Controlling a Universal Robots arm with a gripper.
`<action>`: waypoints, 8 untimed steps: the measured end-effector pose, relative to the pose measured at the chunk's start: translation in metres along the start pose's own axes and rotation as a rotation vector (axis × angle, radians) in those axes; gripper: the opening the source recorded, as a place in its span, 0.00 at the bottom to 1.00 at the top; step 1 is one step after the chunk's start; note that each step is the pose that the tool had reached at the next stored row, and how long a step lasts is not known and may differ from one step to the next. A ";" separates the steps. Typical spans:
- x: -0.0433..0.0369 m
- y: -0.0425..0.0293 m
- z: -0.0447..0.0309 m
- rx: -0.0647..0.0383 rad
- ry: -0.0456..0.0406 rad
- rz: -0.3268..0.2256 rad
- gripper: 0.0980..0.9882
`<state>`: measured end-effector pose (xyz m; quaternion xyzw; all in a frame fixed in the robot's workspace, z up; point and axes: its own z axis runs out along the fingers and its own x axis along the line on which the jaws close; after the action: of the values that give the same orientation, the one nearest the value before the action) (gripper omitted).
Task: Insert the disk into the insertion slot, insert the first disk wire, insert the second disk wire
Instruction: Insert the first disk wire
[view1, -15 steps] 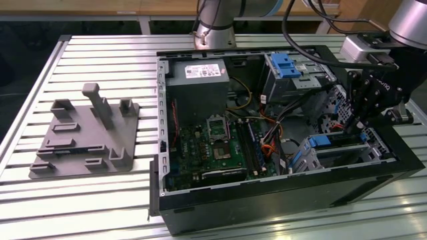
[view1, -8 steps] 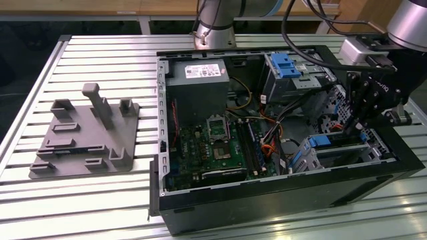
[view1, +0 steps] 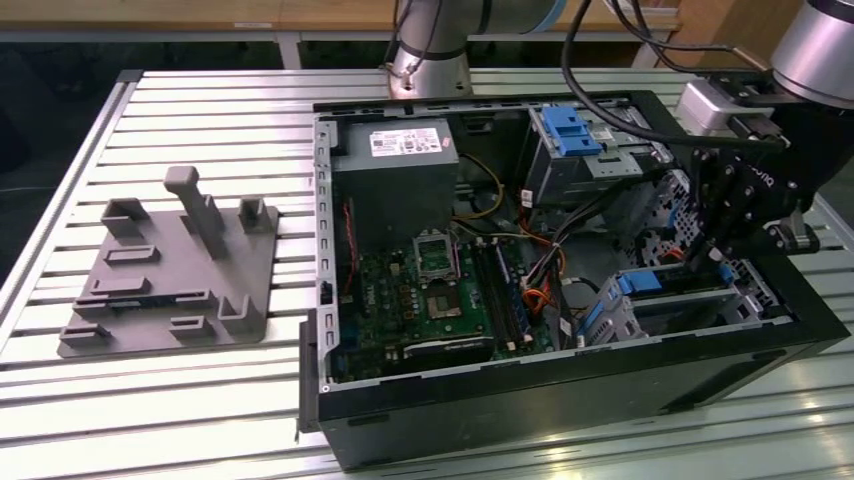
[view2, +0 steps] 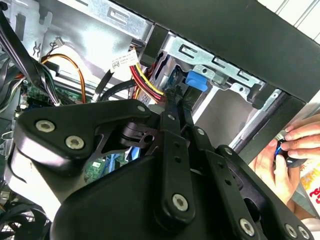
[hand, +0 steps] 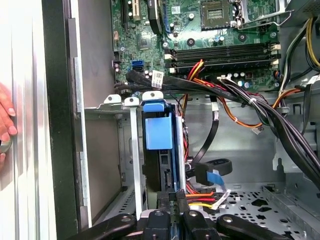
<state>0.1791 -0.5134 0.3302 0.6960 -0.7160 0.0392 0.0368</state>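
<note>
The disk (hand: 158, 131), in its blue carrier, sits inside the insertion slot (hand: 111, 107), a low grey bay at the case's corner; in the exterior view the disk (view1: 653, 281) is at the near right. My gripper (hand: 173, 194) reaches down to the disk's rear edge with its fingers close together. A bundle of red, yellow and black wires (hand: 202, 197) ends right at the fingertips, so the gripper looks shut on this first disk wire's black plug. In the second wrist view the same wires (view2: 148, 80) meet the gripper (view2: 177, 96) beside the blue tab (view2: 196, 80). A blue flat cable (hand: 214, 176) with a black plug lies loose nearby.
The black case (view1: 561, 400) lies open on a slatted table, with the motherboard (view1: 427, 290) in its middle and a taller cage with a blue latch (view1: 573, 130) at the far right. A grey fixture (view1: 167, 270) stands at the exterior view's left. A person's hand (view2: 282, 162) rests outside the case wall.
</note>
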 end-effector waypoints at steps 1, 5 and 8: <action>0.0000 0.0000 0.0002 0.000 0.0002 0.000 0.08; -0.0003 0.0000 0.0025 0.000 0.0003 0.000 0.08; -0.0003 0.0000 0.0046 0.000 0.0013 0.000 0.08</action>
<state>0.1791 -0.5136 0.3256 0.6960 -0.7160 0.0397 0.0371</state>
